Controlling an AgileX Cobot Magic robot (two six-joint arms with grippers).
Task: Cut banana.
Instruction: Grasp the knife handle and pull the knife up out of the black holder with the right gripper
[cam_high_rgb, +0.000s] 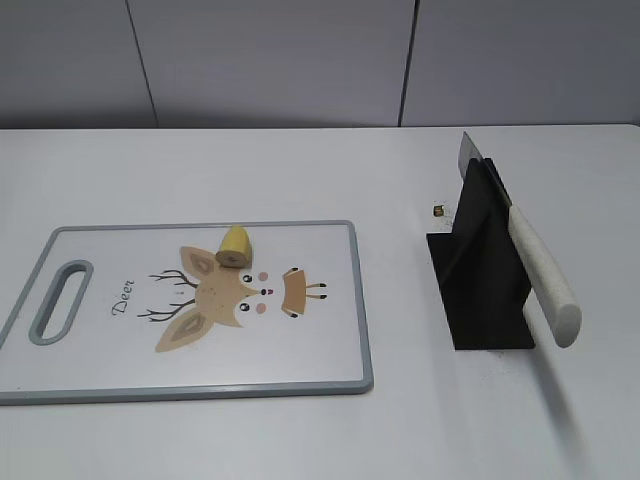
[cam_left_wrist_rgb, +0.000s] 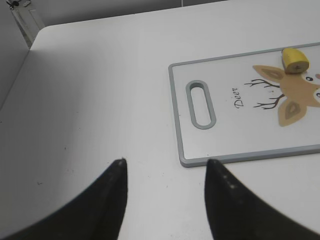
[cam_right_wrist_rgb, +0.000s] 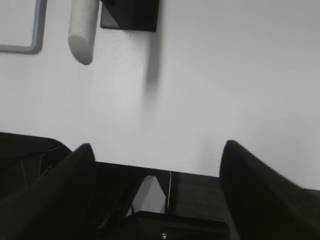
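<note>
**Banana piece on the board, knife in its stand, both grippers empty**

Your banana piece (cam_high_rgb: 236, 246) — a short yellow stub with its cut face showing — sits on the cutting board (cam_high_rgb: 100, 350), near the far edge, just above the deer picture (cam_high_rgb: 225, 295). The board lies flat on the white table (cam_high_rgb: 300, 440), its handle slot (cam_high_rgb: 60, 300) at the left end.

Your knife (cam_high_rgb: 535, 270) rests tilted in the black stand (cam_high_rgb: 485, 290), well to the right of the board, blade up and away, white handle pointing toward you — free of any gripper.

Your left gripper (cam_left_wrist_rgb: 165, 192) hovers over bare table near the board's handle corner, fingers spread, nothing between them. Your right gripper (cam_right_wrist_rgb: 157, 185) sits at the near table edge, fingers wide apart and empty, the knife handle and stand ahead of it.
</note>
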